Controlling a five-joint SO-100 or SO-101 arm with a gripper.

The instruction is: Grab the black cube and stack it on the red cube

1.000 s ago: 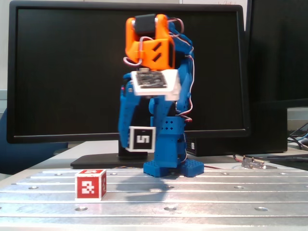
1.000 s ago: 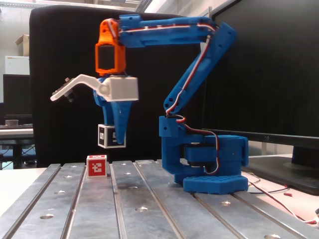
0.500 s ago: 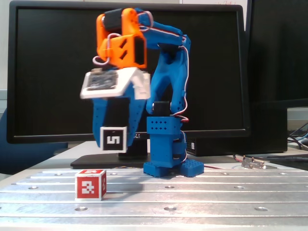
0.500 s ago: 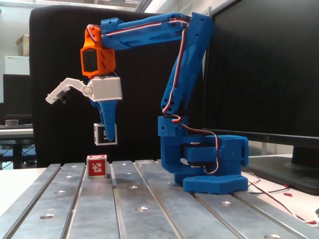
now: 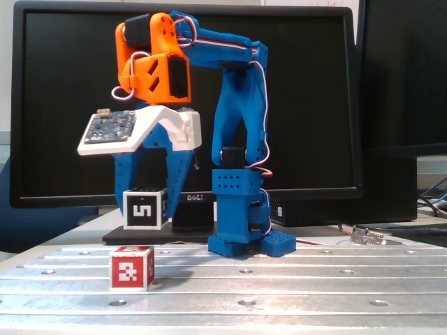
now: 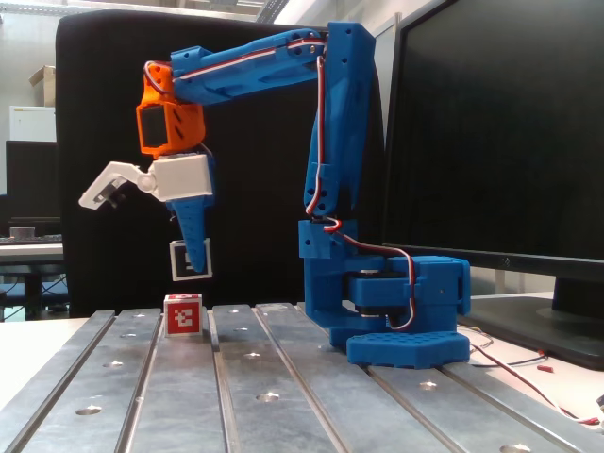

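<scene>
**Entry: black cube held aloft, placement pending**

Gripper (image 5: 148, 202): pinched on the black cube (image 5: 145, 208), which is carried clear of the table (image 5: 293, 286), white "5" facing one fixed view.

Red cube (image 5: 132, 268): resting on the table, below the held cube and apart from it; in the other fixed view (image 6: 183, 314) it sits almost directly beneath.

Handling note: the load should be centred over the red cube in both fixed views, faces squared, then lowered slowly and released only once contact is made.
</scene>
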